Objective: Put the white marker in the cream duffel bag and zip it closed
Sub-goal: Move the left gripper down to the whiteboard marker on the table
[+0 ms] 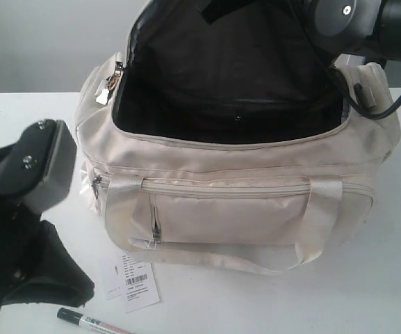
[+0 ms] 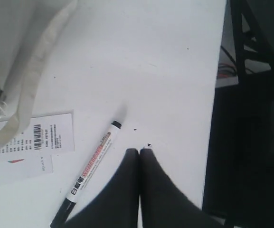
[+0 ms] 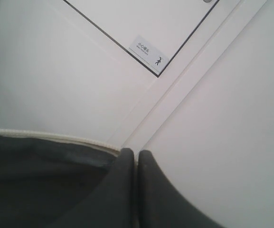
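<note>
The step in hand is the pickup: the white marker (image 2: 91, 173) lies flat on the table (image 2: 151, 57), not yet grasped, and nothing has gone into the cream duffel bag (image 1: 256, 174), whose top stands wide open with the black lining showing.

The left gripper (image 2: 140, 151) hangs over the table with its two dark fingers pressed together and nothing between them. The marker lies just beside those fingers, not touching them, on the side that faces the barcode tag (image 2: 37, 142) and the bag. It runs slantwise, roughly alongside the fingers, with one small dark end about level with the fingertips and the rest of the barrel trailing back toward the wrist.

The next move likely calls for the left jaws to spread, shift sideways until the barrel sits between them, turn so they cross it, and then come down to the table and close on its middle. The barrel is slim and round, so it could roll off if nudged by one finger first.

The right gripper (image 3: 136, 153) is up at the edge of the bag's opening, fingers closed tight together; whether any fabric is pinched between them cannot be told. The marker is well apart from that hand.
</note>
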### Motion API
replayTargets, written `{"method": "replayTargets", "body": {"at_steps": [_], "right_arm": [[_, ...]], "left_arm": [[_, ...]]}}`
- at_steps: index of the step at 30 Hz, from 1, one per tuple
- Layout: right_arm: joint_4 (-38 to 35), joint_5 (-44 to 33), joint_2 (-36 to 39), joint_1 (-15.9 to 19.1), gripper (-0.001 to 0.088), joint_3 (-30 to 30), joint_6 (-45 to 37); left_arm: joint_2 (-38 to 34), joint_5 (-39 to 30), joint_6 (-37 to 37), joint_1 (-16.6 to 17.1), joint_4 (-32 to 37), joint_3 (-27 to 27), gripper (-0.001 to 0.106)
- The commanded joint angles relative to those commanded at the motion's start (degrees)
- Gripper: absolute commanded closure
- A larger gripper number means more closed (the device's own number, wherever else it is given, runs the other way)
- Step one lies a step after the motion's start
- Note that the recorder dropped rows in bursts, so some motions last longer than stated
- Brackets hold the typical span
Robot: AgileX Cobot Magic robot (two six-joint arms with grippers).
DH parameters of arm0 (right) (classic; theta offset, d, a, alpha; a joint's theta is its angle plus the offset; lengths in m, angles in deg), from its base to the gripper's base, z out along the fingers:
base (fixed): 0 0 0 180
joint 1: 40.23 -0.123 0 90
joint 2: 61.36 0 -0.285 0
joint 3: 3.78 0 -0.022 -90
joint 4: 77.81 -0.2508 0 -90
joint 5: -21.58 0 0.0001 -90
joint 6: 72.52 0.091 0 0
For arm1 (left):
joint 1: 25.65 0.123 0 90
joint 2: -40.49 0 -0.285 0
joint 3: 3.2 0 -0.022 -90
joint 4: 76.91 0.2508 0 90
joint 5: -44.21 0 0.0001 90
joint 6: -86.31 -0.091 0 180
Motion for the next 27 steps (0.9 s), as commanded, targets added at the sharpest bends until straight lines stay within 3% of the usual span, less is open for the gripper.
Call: {"method": "replayTargets", "body": {"at_steps": [5, 10, 12, 15, 18, 22, 27], "right_arm": [[0.0, 0.0, 0.0, 0.0, 0.0868, 0.0, 0.0], [0.0, 0.0, 0.0, 0.0, 0.0868, 0.0, 0.0], [0.0, 0.0, 0.0, 0.0, 0.0868, 0.0, 0.0], [0.0, 0.0, 0.0, 0.0, 0.0868, 0.0, 0.0], [0.0, 0.0, 0.0, 0.0, 0.0868, 0.0, 0.0], [0.0, 0.0, 0.0, 0.0, 0.0868, 0.0, 0.0], [0.0, 0.0, 0.0, 0.0, 0.0868, 0.0, 0.1]], "left_arm": [[-1.7, -0.1, -2.8, -3.9, 5.4, -0.1, 0.1], [-3.5, -0.4, -14.6, -6.0, 6.2, -1.5, 0.074], [-4.5, -0.8, -22.5, -6.0, 6.2, -2.1, 0.064], [-6.6, -0.6, -28.5, -6.0, 6.2, -2.3, 0.055], [-9.3, 1.6, -23.6, -6.0, 6.4, -2.3, 0.055], [-13.1, 2.4, -22.6, -6.0, 6.4, -2.2, 0.055], [-16.1, 9.9, -12.9, -7.4, 12.2, -2.2, 0.055]]}}
